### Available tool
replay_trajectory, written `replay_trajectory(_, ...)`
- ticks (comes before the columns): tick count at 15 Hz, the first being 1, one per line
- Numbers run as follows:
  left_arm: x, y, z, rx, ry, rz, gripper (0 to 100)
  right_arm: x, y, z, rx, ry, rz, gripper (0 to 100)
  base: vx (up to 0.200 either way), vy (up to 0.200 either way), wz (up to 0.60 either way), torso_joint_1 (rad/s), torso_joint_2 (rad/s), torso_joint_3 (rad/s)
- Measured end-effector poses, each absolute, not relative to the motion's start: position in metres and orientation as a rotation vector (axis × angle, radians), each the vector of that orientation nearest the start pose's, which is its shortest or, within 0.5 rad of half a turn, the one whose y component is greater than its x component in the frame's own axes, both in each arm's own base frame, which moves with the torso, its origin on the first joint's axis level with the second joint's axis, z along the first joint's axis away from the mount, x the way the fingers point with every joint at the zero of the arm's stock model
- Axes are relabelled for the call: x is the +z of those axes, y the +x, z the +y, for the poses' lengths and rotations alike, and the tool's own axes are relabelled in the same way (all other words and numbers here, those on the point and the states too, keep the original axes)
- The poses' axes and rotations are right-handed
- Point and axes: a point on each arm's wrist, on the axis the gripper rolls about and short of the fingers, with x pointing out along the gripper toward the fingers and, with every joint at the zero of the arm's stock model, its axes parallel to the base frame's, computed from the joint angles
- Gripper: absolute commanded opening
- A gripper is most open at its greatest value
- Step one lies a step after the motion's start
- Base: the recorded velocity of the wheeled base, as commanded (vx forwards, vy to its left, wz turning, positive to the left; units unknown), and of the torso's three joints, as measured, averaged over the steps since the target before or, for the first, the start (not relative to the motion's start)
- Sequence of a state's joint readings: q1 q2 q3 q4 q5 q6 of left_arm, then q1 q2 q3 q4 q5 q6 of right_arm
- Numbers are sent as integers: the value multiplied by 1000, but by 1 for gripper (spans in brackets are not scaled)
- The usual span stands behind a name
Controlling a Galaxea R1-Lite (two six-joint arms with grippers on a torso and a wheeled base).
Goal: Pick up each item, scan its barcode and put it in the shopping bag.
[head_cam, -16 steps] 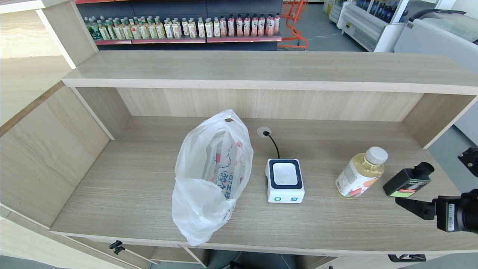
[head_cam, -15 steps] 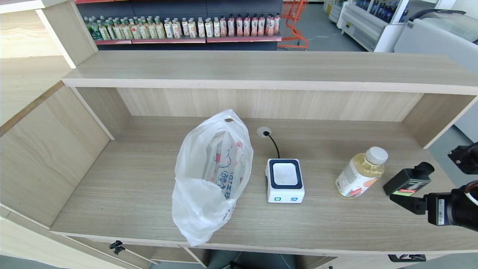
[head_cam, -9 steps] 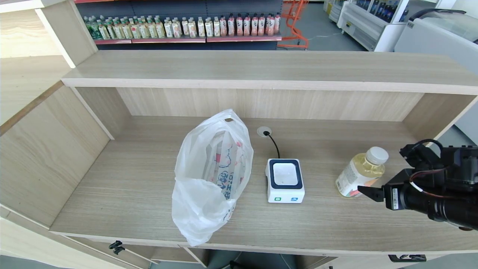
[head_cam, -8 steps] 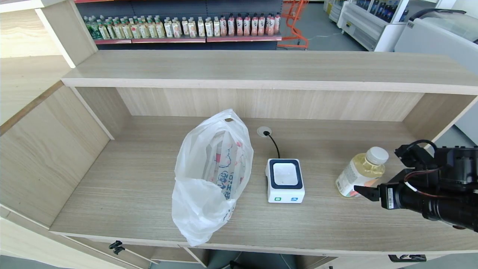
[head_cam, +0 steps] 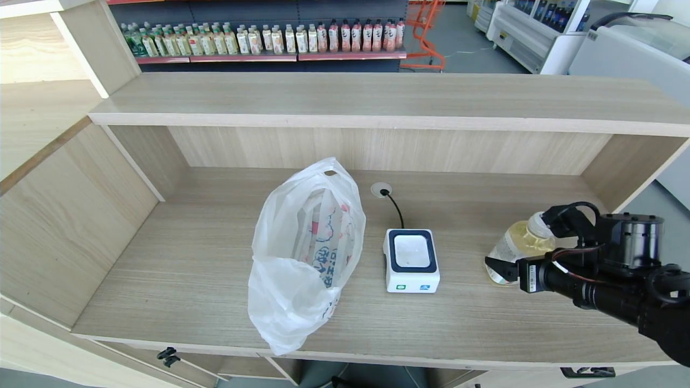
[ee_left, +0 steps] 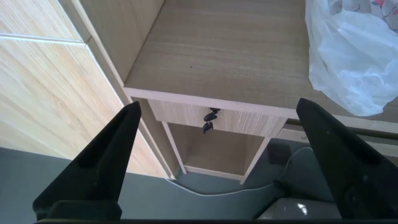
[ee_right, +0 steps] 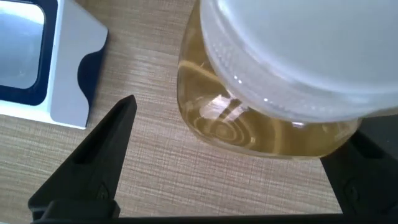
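Pale wood-grain counter (head_cam: 183,280) holds a crinkled white plastic shopping bag (head_cam: 302,253) left of a boxy white scanner (head_cam: 411,261), and far right a round clear bottle (head_cam: 516,243) of yellow liquid between the right gripper (ee_right: 242,121)'s spread fingers, while the left gripper (ee_left: 214,168) hangs spread off the near-left edge.

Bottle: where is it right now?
Head view: the bottle stands on the counter on the robot's right, right of the scanner, between the fingers of the open right pincer.
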State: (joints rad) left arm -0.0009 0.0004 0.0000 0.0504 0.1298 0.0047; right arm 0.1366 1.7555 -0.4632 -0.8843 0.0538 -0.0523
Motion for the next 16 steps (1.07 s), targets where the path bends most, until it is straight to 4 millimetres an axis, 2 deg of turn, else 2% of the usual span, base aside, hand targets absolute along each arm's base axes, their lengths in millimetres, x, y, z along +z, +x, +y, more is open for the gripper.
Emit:
replay_trajectory(13,70,-23,3,129,8,51,100,97,292,49,223,-66,208,100,0,0,0,0,0,0)
replay_trajectory(14,70,-23,3,128,8,51,100,95,294,49,223,-67,207,0,0,0,0,0,0,0)
replay_trajectory(16,70,-23,3,128,8,51,100,91,296,49,221,-71,212,0,0,0,0,0,0,0)
